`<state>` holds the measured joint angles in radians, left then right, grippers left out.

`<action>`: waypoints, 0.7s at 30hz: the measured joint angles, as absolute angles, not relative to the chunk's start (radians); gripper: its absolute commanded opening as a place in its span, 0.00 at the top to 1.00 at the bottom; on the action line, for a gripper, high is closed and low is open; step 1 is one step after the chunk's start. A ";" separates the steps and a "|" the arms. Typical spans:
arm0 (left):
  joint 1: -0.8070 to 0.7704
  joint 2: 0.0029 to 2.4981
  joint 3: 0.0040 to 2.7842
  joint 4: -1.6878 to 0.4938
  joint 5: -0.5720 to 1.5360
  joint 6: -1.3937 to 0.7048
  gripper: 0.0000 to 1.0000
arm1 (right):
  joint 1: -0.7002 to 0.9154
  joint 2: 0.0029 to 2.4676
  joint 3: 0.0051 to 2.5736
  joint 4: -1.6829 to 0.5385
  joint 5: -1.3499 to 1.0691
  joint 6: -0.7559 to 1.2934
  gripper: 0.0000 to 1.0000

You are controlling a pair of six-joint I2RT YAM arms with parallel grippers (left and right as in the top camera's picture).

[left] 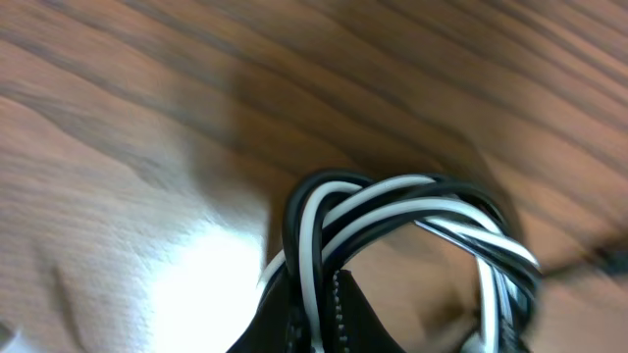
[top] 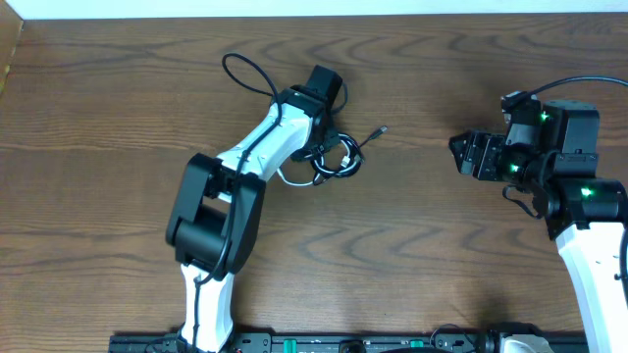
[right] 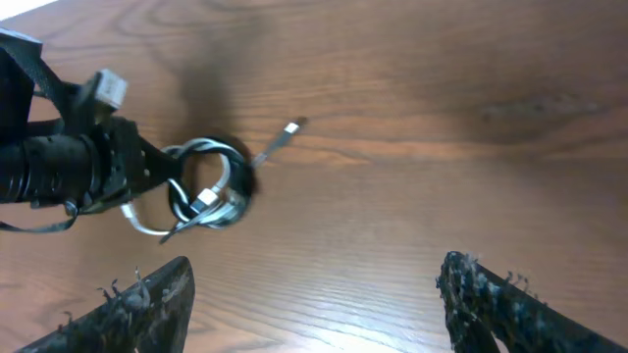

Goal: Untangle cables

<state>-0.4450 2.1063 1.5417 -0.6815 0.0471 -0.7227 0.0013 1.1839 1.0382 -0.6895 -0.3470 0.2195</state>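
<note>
Left pincer (left: pixel 324 294) is clenched on the tangled coil of thin white and black cables (top: pixel 334 157), near the centre. One white cord shows, but the black count is unclear. One small plug tip (top: pixel 381 129) pokes out rightward. Right pincer (right: pixel 314 263) gapes, holding nothing, well apart. No writing is legible. Brown wood-grain tabletop (top: pixel 442 59).

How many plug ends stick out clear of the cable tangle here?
1: a plug end sticking out right of the tangled cables; more may be hidden inside the tangle.
</note>
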 measured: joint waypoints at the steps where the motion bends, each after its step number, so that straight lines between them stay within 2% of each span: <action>1: -0.445 2.082 1.533 -0.682 0.084 -0.697 0.92 | 0.001 1.184 1.038 -0.677 -0.369 0.221 0.26; 3: -0.445 2.004 1.523 -0.688 0.163 -0.661 0.93 | 0.005 1.184 1.039 -0.647 -0.407 0.223 0.32; 10: -0.445 1.775 1.523 -0.687 0.324 -0.627 0.93 | 0.028 1.231 1.039 -0.603 -0.506 0.268 0.32; 21: -0.399 1.769 1.523 -0.653 0.493 -0.670 0.93 | 0.093 1.482 1.039 -0.444 -0.743 0.282 0.32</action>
<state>-0.3988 1.7687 1.5234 -0.6529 0.4934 -0.6704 0.0925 1.4822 1.0389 -0.4442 -0.7425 0.2817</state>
